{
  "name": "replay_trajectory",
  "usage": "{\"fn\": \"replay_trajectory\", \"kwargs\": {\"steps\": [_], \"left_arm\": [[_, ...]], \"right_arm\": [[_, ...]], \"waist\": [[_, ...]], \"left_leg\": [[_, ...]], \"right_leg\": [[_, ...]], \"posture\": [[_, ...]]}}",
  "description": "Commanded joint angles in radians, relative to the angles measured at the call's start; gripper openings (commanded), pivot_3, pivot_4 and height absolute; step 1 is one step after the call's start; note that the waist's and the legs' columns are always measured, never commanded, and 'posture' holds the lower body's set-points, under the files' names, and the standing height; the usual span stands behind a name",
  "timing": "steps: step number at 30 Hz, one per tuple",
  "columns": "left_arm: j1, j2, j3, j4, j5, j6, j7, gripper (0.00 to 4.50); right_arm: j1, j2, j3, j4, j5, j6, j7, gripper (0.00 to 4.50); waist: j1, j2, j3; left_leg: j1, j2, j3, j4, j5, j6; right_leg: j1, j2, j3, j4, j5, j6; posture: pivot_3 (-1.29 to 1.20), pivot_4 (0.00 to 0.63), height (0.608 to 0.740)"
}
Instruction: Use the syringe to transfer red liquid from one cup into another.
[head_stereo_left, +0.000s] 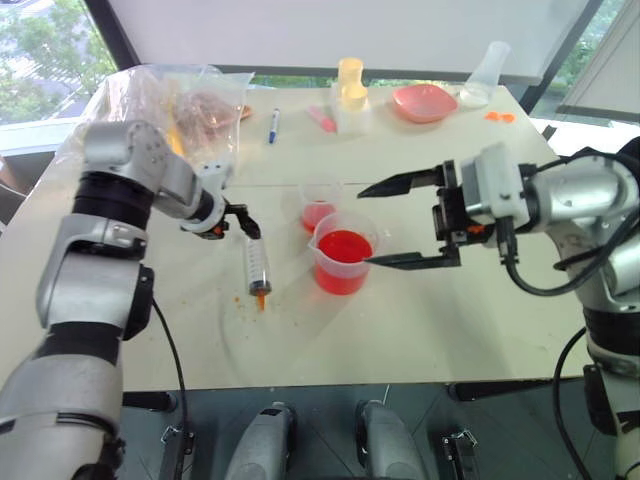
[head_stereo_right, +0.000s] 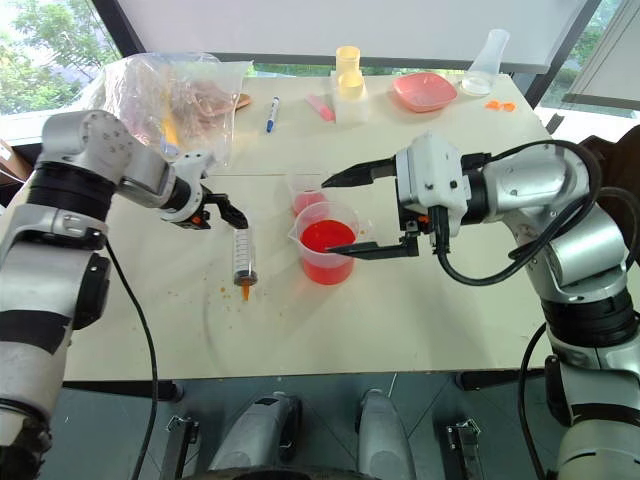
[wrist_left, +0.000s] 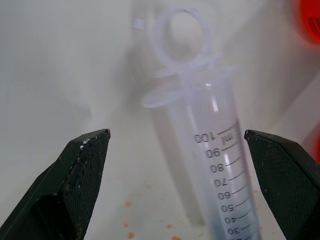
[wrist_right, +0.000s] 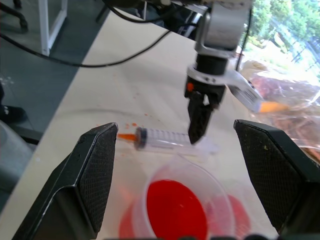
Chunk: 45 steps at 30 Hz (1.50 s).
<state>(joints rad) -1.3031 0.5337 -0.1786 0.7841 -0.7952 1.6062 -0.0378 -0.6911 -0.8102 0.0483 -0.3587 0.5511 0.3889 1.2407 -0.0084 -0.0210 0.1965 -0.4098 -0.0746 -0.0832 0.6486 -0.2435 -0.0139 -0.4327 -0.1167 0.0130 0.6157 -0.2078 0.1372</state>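
- Between the left gripper's (wrist_left: 175, 185) open jaws: the syringe (head_stereo_left: 258, 266), bare table (head_stereo_left: 430, 320) either side.
- Between the right gripper's (wrist_right: 175, 185) open jaws: the wide beaker (head_stereo_left: 345, 260), narrower cup (head_stereo_left: 319, 208) just past it.

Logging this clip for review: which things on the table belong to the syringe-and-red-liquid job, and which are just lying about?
In the job:
syringe, lying flat
wide beaker of red liquid
narrow cup behind it
left gripper, open at the syringe
right gripper, open around the beaker

Lying about:
pen
pink dish
plastic bag
yellowish container
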Motion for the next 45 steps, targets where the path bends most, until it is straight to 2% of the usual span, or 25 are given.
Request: {"fn": "replay_trajectory", "kwargs": {"steps": [1, 4, 5, 7, 11, 13, 18, 22, 25, 27, 30, 33, 40, 45], "left_arm": [[-0.005, -0.028, 0.069, 0.01, 0.012, 0.008, 0.066, 4.46], [0.012, -0.053, 0.098, 0.0, 0.033, 0.008, 0.099, 4.46], [0.019, -0.06, 0.114, -0.004, 0.048, 0.008, 0.111, 4.24], [0.026, -0.069, 0.134, -0.012, 0.065, 0.008, 0.125, 3.73], [0.028, -0.09, 0.177, -0.022, 0.083, 0.008, 0.147, 2.11], [0.037, -0.101, 0.201, -0.032, 0.092, 0.008, 0.162, 1.48], [0.083, -0.056, 0.193, -0.224, 0.173, -0.083, 0.073, 1.42], [-0.021, 0.054, 0.248, -0.267, 0.189, -0.366, -0.19, 1.42], [-0.04, 0.103, 0.293, -0.36, 0.137, -0.447, -0.374, 1.42], [-0.001, 0.122, 0.284, -0.48, 0.111, -0.521, -0.522, 1.42], [0.066, 0.035, 0.31, -0.599, 0.085, -0.68, -0.62, 1.42], [0.126, -0.045, 0.286, -0.65, 0.097, -0.795, -0.706, 1.42], [0.184, -0.2, 0.167, -0.555, 0.215, -0.995, -0.807, 1.42], [0.237, -0.241, 0.107, -0.564, 0.259, -1.04, -0.864, 1.42]], "right_arm": [[0.004, 0.0, -0.023, -0.027, 0.006, 0.005, -0.023, 3.9], [0.011, 0.002, -0.029, -0.035, 0.014, 0.016, -0.036, 3.9], [0.015, 0.001, -0.031, -0.04, 0.017, 0.02, -0.039, 3.9], [0.022, -0.001, -0.033, -0.048, 0.021, 0.026, -0.044, 3.9], [0.036, -0.009, -0.042, -0.058, 0.026, 0.036, -0.052, 3.9], [0.043, -0.013, -0.046, -0.056, 0.027, 0.04, -0.053, 3.9], [0.076, -0.031, -0.074, -0.058, 0.022, 0.06, -0.081, 3.9], [0.112, -0.059, -0.226, -0.056, 0.089, 0.136, -0.173, 3.9], [0.118, -0.067, -0.319, -0.042, 0.115, 0.17, -0.243, 3.9], [0.117, -0.052, -0.355, -0.011, 0.067, 0.143, -0.323, 3.9], [0.1, -0.028, -0.346, 0.043, -0.039, 0.08, -0.434, 3.9], [0.06, -0.016, -0.332, 0.075, -0.073, 0.046, -0.471, 3.9], [-0.044, -0.028, -0.309, 0.134, -0.123, -0.001, -0.495, 3.9], [-0.065, -0.014, -0.301, 0.109, -0.107, 0.016, -0.508, 3.9]], "waist": [[-0.001, 0.0, 0.0], [-0.007, 0.0, 0.0], [-0.007, 0.0, 0.0], [-0.006, 0.0, 0.0], [-0.002, 0.0, 0.0], [0.0, 0.0, 0.0], [-0.001, 0.0, 0.0], [-0.003, 0.0, 0.0], [-0.001, 0.0, 0.0], [-0.001, 0.001, -0.001], [0.003, 0.001, -0.001], [0.007, 0.001, -0.001], [-0.004, 0.001, -0.001], [-0.005, 0.001, -0.001]], "left_leg": [[0.0, 0.0, 0.0, 0.0, 0.0, 0.0], [0.0, 0.0, 0.0, 0.0, 0.0, 0.0], [0.0, 0.0, 0.0, -0.001, 0.0, 0.0], [0.0, 0.0, 0.001, -0.001, 0.0, 0.0], [0.0, 0.0, 0.001, 0.0, 0.0, 0.0], [0.0, 0.0, 0.001, 0.0, 0.0, 0.0], [0.0, 0.0, 0.0, 0.0, 0.0, 0.0], [0.0, 0.0, 0.001, 0.0, 0.0, -0.001], [0.0, 0.0, 0.001, -0.001, 0.0, -0.001], [0.0, 0.001, 0.001, -0.001, 0.0, -0.001], [0.001, 0.0, 0.002, -0.001, 0.0, -0.001], [0.001, 0.0, 0.002, 0.0, 0.0, 0.0], [0.002, 0.0, 0.004, 0.0, 0.0, 0.0], [0.002, 0.001, 0.004, 0.0, 0.0, 0.001]], "right_leg": [[0.0, 0.0, 0.0, 0.0, 0.0, 0.0], [-0.001, 0.0, 0.0, 0.001, 0.0, 0.0], [-0.001, 0.0, 0.0, 0.001, 0.0, 0.0], [-0.001, 0.0, 0.0, 0.001, 0.0, 0.0], [-0.001, 0.0, 0.0, 0.001, 0.0, 0.0], [-0.001, 0.0, 0.0, 0.001, 0.0, 0.0], [0.0, -0.001, 0.0, 0.001, 0.0, 0.0], [-0.002, 0.0, 0.0, 0.002, 0.001, -0.001], [-0.002, -0.001, 0.0, 0.0, 0.001, -0.001], [-0.001, -0.001, 0.0, -0.001, 0.001, -0.001], [0.001, -0.002, 0.0, -0.002, 0.001, -0.001], [0.002, -0.002, 0.0, -0.002, 0.001, -0.001], [0.002, 0.0, 0.0, -0.001, 0.001, -0.001], [0.002, 0.0, 0.001, -0.001, 0.001, -0.001]], "posture": [[0.0, 0.15, 0.74], [0.0, 0.15, 0.74], [0.0, 0.15, 0.74], [0.0, 0.15, 0.74], [0.0, 0.15, 0.74], [0.0, 0.15, 0.74], [0.0, 0.15, 0.74], [0.0, 0.15, 0.74], [0.0, 0.15, 0.74], [0.0, 0.15, 0.74], [0.0, 0.15, 0.74], [0.0, 0.15, 0.74], [0.0, 0.15, 0.74], [0.0, 0.15, 0.74]]}}
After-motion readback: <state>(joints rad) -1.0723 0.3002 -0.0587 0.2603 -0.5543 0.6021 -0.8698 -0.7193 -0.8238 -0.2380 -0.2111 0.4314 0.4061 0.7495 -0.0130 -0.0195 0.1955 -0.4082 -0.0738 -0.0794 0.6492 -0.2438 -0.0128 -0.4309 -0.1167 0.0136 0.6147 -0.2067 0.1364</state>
